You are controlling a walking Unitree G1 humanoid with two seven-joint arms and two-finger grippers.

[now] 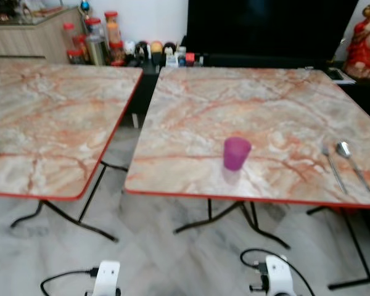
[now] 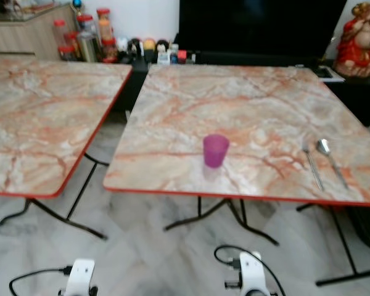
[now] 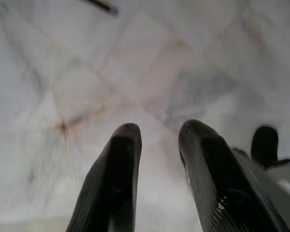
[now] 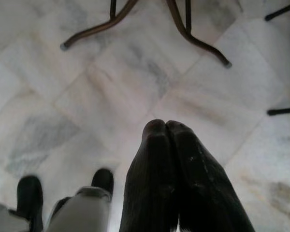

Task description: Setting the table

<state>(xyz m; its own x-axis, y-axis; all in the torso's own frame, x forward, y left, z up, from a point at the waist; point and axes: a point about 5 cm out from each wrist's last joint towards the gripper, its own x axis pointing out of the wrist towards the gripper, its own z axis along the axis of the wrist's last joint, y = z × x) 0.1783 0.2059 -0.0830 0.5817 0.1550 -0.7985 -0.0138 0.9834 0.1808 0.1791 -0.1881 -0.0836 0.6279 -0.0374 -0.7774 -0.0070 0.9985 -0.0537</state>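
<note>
White wrist housings trailing black cables are showing low, each gripper [image 3: 157,140] [image 4: 166,126] carrying 2 ribbed black fingers [image 3: 111,183].

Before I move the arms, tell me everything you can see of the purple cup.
The purple cup is a small, translucent-looking plastic tumbler, slightly tapered toward its base. It stands upright, mouth up, on the right-hand marble-patterned table, near the red front edge. Nothing touches it besides the tabletop; the fork and spoon lie well off to its right. Whether it holds anything cannot be told.
</note>
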